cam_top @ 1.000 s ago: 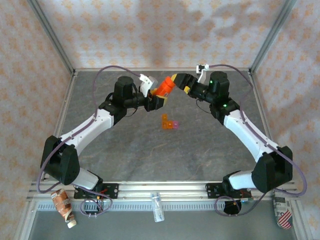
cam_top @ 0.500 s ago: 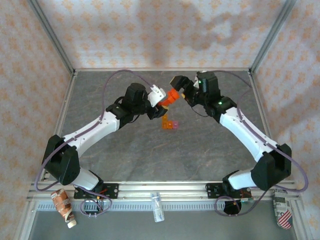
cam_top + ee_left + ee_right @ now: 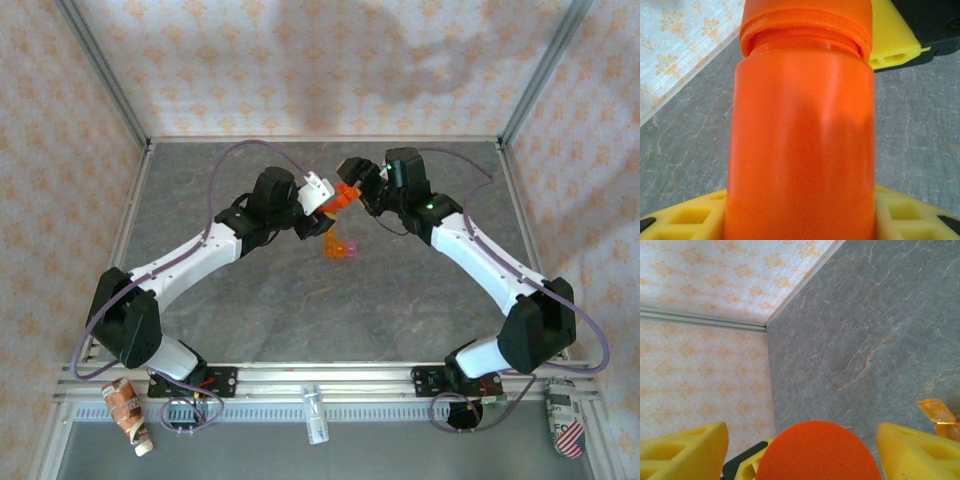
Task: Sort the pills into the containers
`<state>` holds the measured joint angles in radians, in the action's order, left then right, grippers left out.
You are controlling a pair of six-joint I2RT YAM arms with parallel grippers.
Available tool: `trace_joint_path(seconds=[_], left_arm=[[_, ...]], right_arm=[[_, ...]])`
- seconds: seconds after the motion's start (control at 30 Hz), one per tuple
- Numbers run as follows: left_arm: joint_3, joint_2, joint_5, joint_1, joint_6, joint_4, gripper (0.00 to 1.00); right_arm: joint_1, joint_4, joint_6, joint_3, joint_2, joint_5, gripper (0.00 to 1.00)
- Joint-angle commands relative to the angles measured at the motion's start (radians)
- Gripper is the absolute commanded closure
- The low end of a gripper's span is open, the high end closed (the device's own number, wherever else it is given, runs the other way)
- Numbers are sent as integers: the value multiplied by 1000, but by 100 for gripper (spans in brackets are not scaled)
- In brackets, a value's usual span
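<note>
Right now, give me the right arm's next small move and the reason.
Probably close the right gripper on the orange-red cap and begin unscrewing it. The left gripper clamps the orange bottle by its body, the cap sits on the bottle, and the right fingers flank the cap with a gap showing on one side.

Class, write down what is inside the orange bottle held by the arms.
The wall of the orange bottle lets nothing show through and its cap covers the mouth, so any contents are hidden.
</note>
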<state>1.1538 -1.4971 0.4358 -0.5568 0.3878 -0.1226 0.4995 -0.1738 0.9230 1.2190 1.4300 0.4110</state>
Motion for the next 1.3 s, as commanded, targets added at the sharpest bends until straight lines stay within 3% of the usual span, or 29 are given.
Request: trace_joint_path(seconds=[0.0, 0.13, 0.4, 0.57, 0.77, 0.83, 0.97, 1.1, 1.27], left_arm=[[39, -7, -15, -7, 4, 36, 100], [41, -9, -16, -8, 4, 39, 100], [47, -12, -11, -10, -1, 33, 100], [68, 8, 41, -9, 16, -45, 100], [71, 47, 215, 16, -28, -106, 100], [71, 50, 263, 24, -56, -109, 100], [54, 68, 211, 28, -64, -97, 100], [8, 97, 64, 28, -77, -45, 100], [-1, 104, -6, 29, -67, -68, 100]], right_arm=[[5, 68, 49, -22, -2, 11, 28], [5, 82, 65, -30, -2, 21, 38], [5, 75, 28, -36, -8, 20, 69], [-33, 81, -97, -45, -34, 5, 73], [-107, 257, -428, -99, -90, 210, 73], [-119, 236, -510, -104, -112, 216, 72], [-138, 96, -552, -83, -98, 75, 71], [-138, -125, -553, -64, -37, -222, 70], [-139, -197, -537, -133, 45, -446, 71]])
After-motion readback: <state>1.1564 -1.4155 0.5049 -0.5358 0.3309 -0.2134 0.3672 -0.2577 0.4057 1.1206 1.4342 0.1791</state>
